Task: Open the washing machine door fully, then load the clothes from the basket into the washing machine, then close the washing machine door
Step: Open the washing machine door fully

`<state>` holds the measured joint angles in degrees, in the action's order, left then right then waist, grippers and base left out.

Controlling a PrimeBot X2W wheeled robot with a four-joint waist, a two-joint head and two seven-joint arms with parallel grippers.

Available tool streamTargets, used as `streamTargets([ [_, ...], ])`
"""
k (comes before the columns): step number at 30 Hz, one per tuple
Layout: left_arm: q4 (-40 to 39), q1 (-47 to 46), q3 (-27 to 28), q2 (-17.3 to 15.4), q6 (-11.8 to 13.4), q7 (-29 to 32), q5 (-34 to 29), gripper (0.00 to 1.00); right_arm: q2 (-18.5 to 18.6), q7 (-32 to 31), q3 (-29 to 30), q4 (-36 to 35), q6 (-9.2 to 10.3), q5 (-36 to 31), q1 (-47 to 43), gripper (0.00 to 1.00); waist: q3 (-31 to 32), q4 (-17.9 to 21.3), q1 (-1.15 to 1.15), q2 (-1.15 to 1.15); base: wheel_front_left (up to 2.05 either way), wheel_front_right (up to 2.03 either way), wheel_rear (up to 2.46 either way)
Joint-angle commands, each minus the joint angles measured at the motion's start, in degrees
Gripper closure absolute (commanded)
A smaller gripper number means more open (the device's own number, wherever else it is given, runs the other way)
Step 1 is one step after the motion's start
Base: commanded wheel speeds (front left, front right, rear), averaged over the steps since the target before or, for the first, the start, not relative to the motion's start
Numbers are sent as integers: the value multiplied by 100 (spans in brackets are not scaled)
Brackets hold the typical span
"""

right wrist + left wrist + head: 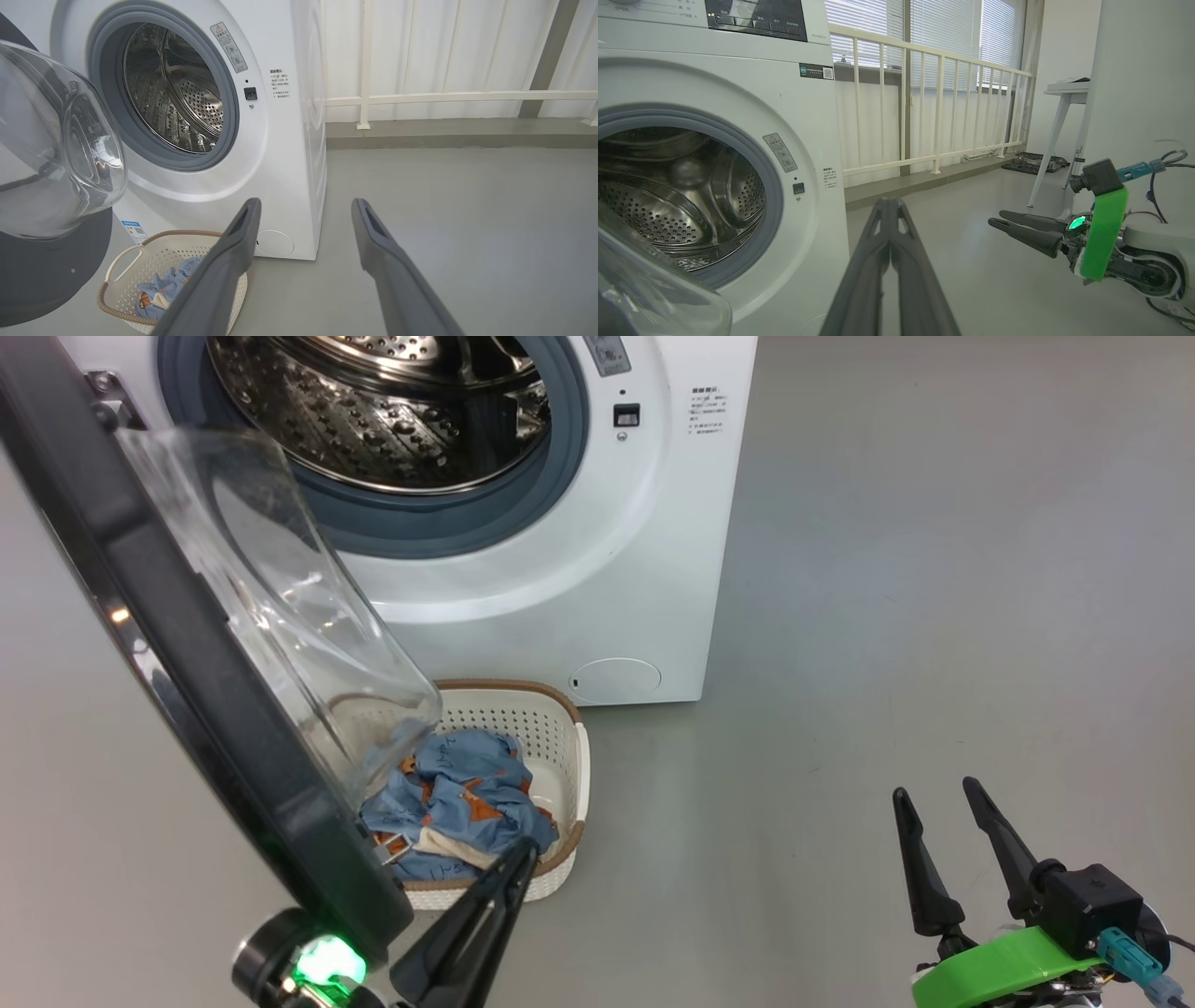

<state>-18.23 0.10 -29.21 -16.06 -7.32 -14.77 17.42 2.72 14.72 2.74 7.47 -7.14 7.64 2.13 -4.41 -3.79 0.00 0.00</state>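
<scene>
washing machine [579,607]: smooth white cabinet; drum [373,429] perf. polished steel; gasket [567,439] matt grey rubber. door [140,569], left of machine: glossy black rim w/ clear glass bowl. basket [509,721], front of machine: cream perf. plastic, brown woven-look rim. clothes [467,784]: soft blue cloth.

Grey floor [887,569], white railing [934,93], blinds [948,28]

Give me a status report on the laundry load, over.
Left claw shut, empty; right claw open, empty. Washing machine door open, drum empty, clothes in basket. Door's glass bowl overhangs basket's left side.
</scene>
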Motion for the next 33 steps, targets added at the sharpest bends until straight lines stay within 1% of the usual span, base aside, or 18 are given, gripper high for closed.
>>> streamTargets([
  [1,-32,-38,117,-87,-17,-23,51,100,16,28,-135,-120,-35,71,34,0,3,-7,0,0,0,0,0],
  [4,214,8,83,-67,-17,-23,151,100,16,28,-135,-109,-35,72,30,0,6,-10,0,0,0,0,0],
  [7,547,10,249,-22,-17,-23,219,100,16,28,-150,-100,-35,77,34,0,-3,-3,0,0,0,0,0],
  [15,1065,-121,587,17,-17,-23,302,100,16,28,-149,-102,-35,85,65,0,-84,39,0,0,0,0,0],
  [22,1347,-242,707,124,-17,-23,524,100,16,28,-121,-99,-35,110,83,0,-146,70,0,0,0,0,0],
  [25,1423,-325,670,118,-17,-23,569,100,16,28,-129,-97,-35,124,90,0,-163,73,0,0,0,0,0],
  [33,1630,-433,858,159,-17,-23,621,100,16,28,-108,-108,-35,145,101,0,-220,36,0,0,0,0,0],
])
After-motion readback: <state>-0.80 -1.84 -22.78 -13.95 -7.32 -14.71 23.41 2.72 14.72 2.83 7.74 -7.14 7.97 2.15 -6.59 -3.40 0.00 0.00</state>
